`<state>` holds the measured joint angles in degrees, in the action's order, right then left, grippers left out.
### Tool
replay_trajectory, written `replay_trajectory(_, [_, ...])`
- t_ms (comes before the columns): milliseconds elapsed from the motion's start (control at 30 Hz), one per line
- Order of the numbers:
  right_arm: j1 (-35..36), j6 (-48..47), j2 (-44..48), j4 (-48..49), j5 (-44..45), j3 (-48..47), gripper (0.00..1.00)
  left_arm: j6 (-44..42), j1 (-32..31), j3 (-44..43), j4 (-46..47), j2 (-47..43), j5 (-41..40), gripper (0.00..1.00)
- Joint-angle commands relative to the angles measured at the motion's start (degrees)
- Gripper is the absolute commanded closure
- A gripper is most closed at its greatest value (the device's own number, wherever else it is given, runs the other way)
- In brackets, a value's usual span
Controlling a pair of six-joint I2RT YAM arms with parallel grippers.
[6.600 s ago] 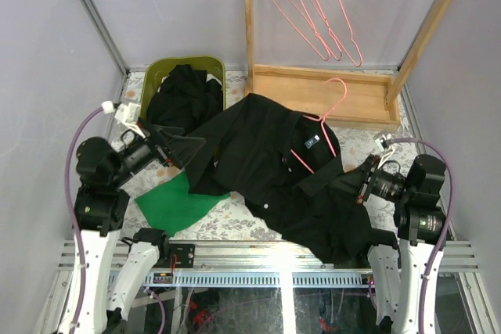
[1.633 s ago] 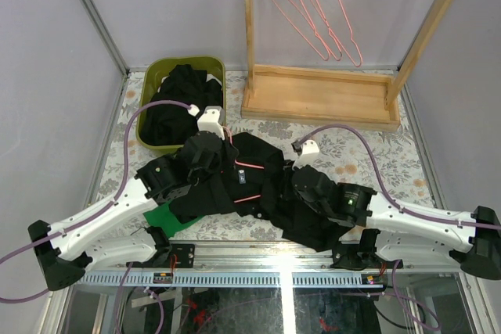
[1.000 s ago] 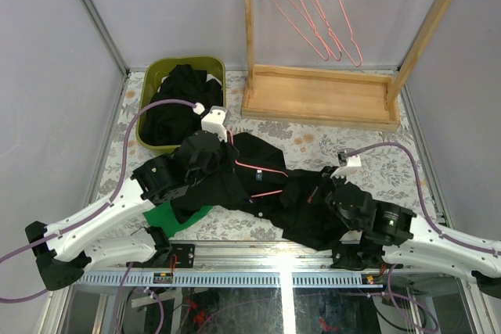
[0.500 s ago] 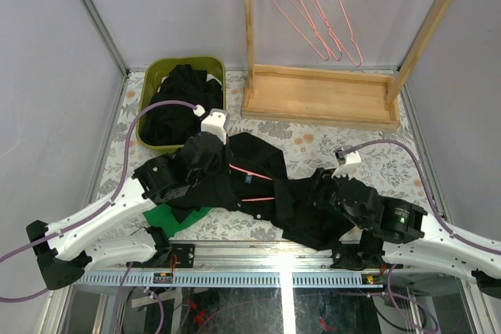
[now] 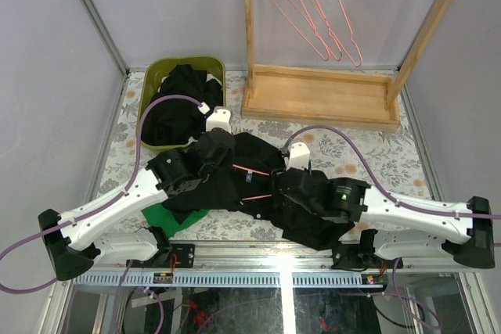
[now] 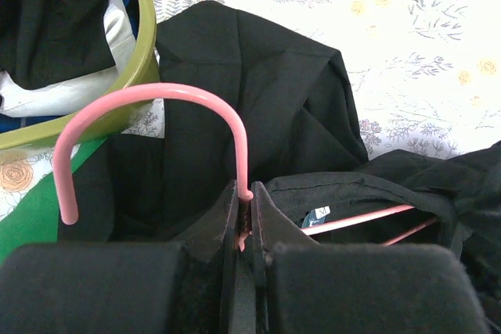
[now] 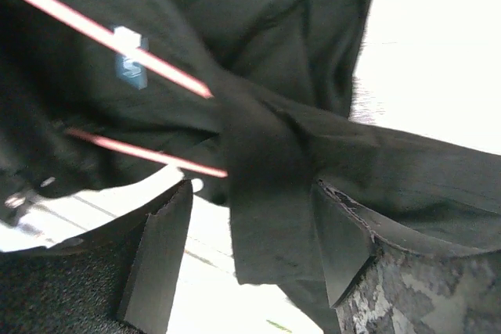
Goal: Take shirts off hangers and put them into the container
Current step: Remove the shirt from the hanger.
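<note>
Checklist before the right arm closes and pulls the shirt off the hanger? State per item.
1. Left gripper shut on the hanger at its neck: ok.
2. Right gripper open, with a fold of the black shirt between its fingers: ok.
3. Only fabric in the right gripper's bite, no pink wire: cannot tell; one wire ends close to a finger.
4. Shirt free of the hanger: not ok; the wires run inside the collar.
5. Room in the container: cannot tell; shirts are piled near its rim.
</note>
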<state>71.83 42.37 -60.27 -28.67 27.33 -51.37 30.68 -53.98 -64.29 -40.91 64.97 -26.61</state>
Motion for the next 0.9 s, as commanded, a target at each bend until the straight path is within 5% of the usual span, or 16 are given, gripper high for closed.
replay_trajectory(0, [0.68,4.64,-4.61,-13.68,16.35,-6.64,0.36,1.35,-0.23,-2.10,-0.58,-0.76,-2.14,1.00])
replay_trajectory(167, [0.68,9.13,0.36,-10.68,20.80,-2.13,0.72,-1.27,-0.24,-0.57,0.03,-1.93,-1.11,1.00])
replay_trajectory(400, [0.21,-1.82,13.28,9.97,22.14,7.04,1.00,-9.26,-0.31,3.78,4.83,-6.34,6.28,1.00])
replay_trajectory(533, [-5.56,-3.95,10.93,1.07,24.29,0.12,1.00,-11.08,-0.29,4.79,6.73,-9.37,9.90,1.00])
replay_trajectory(633, [-14.12,-8.69,10.21,-0.30,17.55,-0.12,1.00,-12.00,-0.30,5.29,7.75,-12.18,10.52,1.00])
replay_trajectory(867, [-18.21,-8.14,17.26,-2.49,13.83,6.15,0.96,-7.81,-0.26,6.66,6.20,-16.32,-1.43,1.00])
